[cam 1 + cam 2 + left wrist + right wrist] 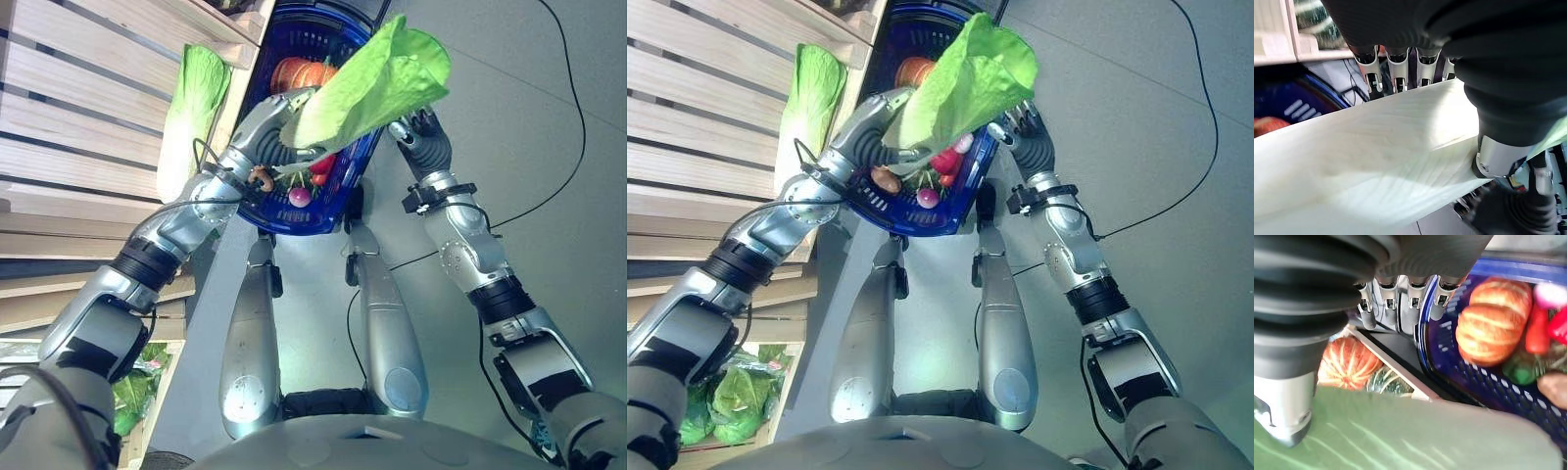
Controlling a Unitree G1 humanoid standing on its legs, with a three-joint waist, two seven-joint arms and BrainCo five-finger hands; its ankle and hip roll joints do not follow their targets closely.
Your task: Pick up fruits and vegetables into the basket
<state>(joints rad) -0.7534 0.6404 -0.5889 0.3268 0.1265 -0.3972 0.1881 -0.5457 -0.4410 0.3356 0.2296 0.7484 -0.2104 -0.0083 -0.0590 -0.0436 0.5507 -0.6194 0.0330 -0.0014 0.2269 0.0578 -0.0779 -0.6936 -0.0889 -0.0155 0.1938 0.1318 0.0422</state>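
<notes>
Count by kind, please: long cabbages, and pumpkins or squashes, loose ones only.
Long cabbages: 2, the held cabbage in the left hand over the blue basket, the shelf cabbage on the wooden shelf.
Pumpkins or squashes: 3, the basket pumpkin, plus the striped pumpkin and the green squash in a crate.
Total: 5.

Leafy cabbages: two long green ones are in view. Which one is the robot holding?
The bright green cabbage over the blue plastic basket, held in the left hand. The paler cabbage lies untouched on the wooden slatted shelf.
</notes>
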